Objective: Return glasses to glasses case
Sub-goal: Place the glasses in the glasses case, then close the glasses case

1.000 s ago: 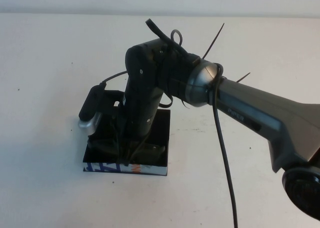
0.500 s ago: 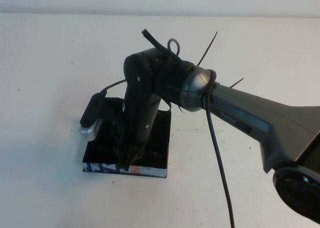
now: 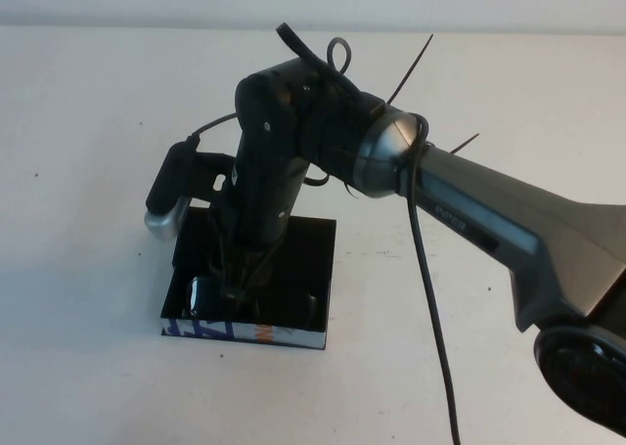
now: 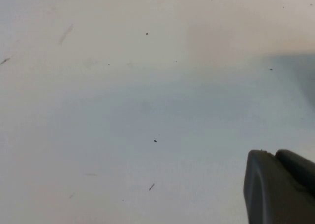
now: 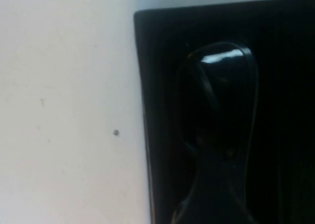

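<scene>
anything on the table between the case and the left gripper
The high view shows only bare table left of the case; the left gripper appears only in its wrist view, over bare table. The right gripper is over the case.

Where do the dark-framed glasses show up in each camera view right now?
High view: the dark plastic rectangular-framed glasses lie in the flat black glasses case, a lens near its patterned front, under the right arm's tool.
Left wrist view: not in it; only the white table and the edge of the left arm's tool.
Right wrist view: one glossy lens, centre-right.
Shared landmark: the case's black edge against the table.
</scene>
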Motion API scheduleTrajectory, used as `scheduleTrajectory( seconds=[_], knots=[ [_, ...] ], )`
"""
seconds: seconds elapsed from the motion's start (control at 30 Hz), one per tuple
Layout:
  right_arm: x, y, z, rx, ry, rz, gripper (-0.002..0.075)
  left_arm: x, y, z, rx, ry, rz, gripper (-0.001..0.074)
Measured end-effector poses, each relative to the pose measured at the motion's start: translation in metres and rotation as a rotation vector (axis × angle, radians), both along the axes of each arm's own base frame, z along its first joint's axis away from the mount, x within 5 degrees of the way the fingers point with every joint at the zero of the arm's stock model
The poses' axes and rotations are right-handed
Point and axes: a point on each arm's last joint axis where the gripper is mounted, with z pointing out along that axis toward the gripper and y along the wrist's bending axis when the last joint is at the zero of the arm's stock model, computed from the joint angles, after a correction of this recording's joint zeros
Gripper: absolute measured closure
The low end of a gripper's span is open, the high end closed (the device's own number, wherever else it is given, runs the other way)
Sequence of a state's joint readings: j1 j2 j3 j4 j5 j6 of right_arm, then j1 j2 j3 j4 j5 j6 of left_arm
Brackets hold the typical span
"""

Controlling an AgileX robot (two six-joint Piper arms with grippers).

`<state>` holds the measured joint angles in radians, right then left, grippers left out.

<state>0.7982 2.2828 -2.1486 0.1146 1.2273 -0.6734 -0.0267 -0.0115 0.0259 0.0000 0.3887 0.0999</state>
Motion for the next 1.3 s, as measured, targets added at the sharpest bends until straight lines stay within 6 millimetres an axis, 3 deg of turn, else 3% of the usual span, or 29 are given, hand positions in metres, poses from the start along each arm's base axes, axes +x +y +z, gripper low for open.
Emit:
scheduleTrajectory(
  seconds=[0.1, 0.2, 0.37, 0.47, 0.83, 1.23, 1.3],
  knots=[
    [0.001, -0.003, 0.006, -0.014, -0.028, -0.025, 0.0344, 0.0, 0.0, 0.0, 0.0, 0.0, 0.0, 0.0738],
    [-0.003, -0.011, 0.028, 0.006, -0.041, -0.116, 0.0398, 0.0, 0.0, 0.0, 0.0, 0.0, 0.0, 0.0738],
    [-0.024, -0.044, 0.075, 0.034, -0.06, -0.219, 0.0636, 0.0, 0.0, 0.0, 0.0, 0.0, 0.0, 0.0738],
    [-0.034, -0.062, 0.091, 0.037, -0.057, -0.28, 0.071, 0.0, 0.0, 0.0, 0.0, 0.0, 0.0, 0.0738],
    [-0.03, -0.077, 0.096, 0.082, 0.01, -0.356, 0.0737, 0.0, 0.0, 0.0, 0.0, 0.0, 0.0, 0.0738],
    [-0.031, -0.076, 0.098, 0.148, 0.091, -0.37, 0.0737, 0.001, 0.001, 0.003, 0.016, -0.035, 0.002, 0.0738],
    [-0.031, -0.076, 0.098, 0.148, 0.091, -0.37, 0.0737, 0.002, -0.001, 0.008, -0.065, -0.085, 0.011, 0.0738]
  ],
)
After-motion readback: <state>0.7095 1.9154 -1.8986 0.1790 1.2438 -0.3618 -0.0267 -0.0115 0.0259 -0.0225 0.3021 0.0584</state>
